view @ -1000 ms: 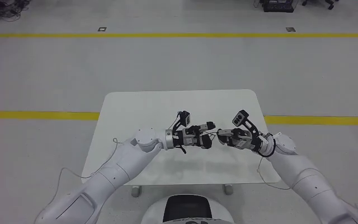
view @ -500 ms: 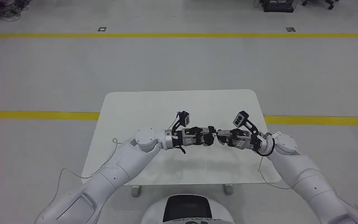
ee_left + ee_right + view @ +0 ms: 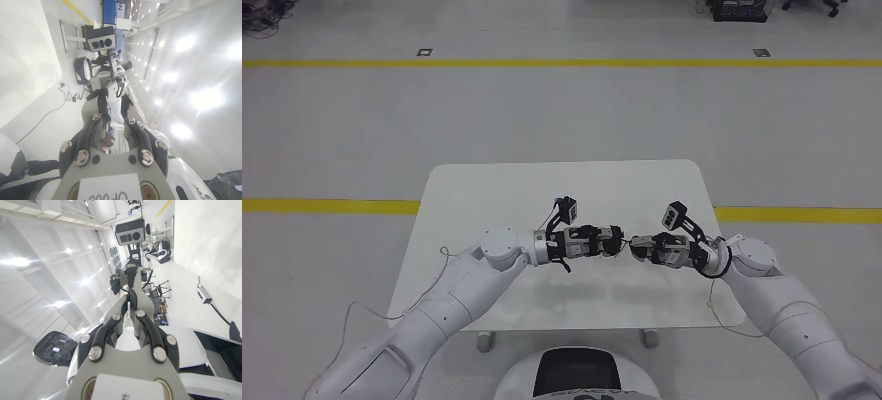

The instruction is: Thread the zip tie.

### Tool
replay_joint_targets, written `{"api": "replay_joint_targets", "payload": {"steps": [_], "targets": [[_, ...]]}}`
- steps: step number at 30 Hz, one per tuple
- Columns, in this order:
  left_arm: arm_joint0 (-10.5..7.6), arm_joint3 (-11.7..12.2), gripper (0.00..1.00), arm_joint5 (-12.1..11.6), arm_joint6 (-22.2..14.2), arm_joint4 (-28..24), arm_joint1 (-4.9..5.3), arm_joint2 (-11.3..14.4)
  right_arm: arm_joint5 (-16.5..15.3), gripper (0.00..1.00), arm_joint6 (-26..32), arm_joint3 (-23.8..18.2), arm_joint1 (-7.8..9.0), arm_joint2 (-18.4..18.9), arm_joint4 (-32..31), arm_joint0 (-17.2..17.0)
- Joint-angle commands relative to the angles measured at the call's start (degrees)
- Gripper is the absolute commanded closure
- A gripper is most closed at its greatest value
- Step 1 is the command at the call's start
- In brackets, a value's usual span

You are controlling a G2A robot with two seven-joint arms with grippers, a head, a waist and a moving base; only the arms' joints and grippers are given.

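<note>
White label (image 3: 108, 189) on left gripper (image 3: 113, 118) base: print upside down, partly cut off. White sign (image 3: 111, 11) in background: 1 dark letter.

White rounded arms (image 3: 457, 295). Grey wrist plates (image 3: 113, 161) with silver screws (image 3: 95, 353) sit behind the black-linked left gripper (image 3: 614, 242) and right gripper (image 3: 638, 245). A black camera box (image 3: 569, 209) sits above each, and a thin cable (image 3: 362, 312) trails.

Bright, even overhead light washes the white tabletop (image 3: 492, 190) and the pale floor (image 3: 542, 110) in the top view, leaving a faint, soft shadow on the floor along the tabletop's near edge. In both wrist views the ceiling lamps (image 3: 205, 96) flare into starred streaks that bleach the ceiling around them, and small highlights glint on the rivets of the left claw (image 3: 103, 91) and the right claw (image 3: 130, 291). Those two views bend straight lines strongly toward their edges, as through a fish-eye lens.
</note>
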Motion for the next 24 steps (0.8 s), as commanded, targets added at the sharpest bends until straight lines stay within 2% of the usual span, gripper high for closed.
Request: {"api": "replay_joint_targets", "payload": {"steps": [1,4,11,16,24], "targets": [[0.11,-0.13,0.81,0.05,-0.02,0.10,0.03,-0.10,0.19,1.00,-0.23,-0.04,-0.15,-0.17,-0.32,0.11],[0.27,-0.30,0.77,0.17,-0.05,0.24,0.02,-0.11,0.22,1.00,-0.11,0.14,-0.40,-0.26,-0.28,0.24],[0.19,-0.07,0.78,0.47,-0.44,0.46,-0.12,0.01,-0.38,1.00,0.71,0.76,-0.86,-0.14,-0.26,0.55],[-0.03,0.28,0.87,0.86,-1.09,0.89,-0.24,0.32,-0.81,1.00,1.56,0.83,-1.11,0.00,-0.59,0.61],[-0.51,1.19,0.89,1.52,-1.76,0.78,-0.59,0.86,-0.32,1.00,2.10,1.07,-1.52,0.03,-1.10,0.89]]}}
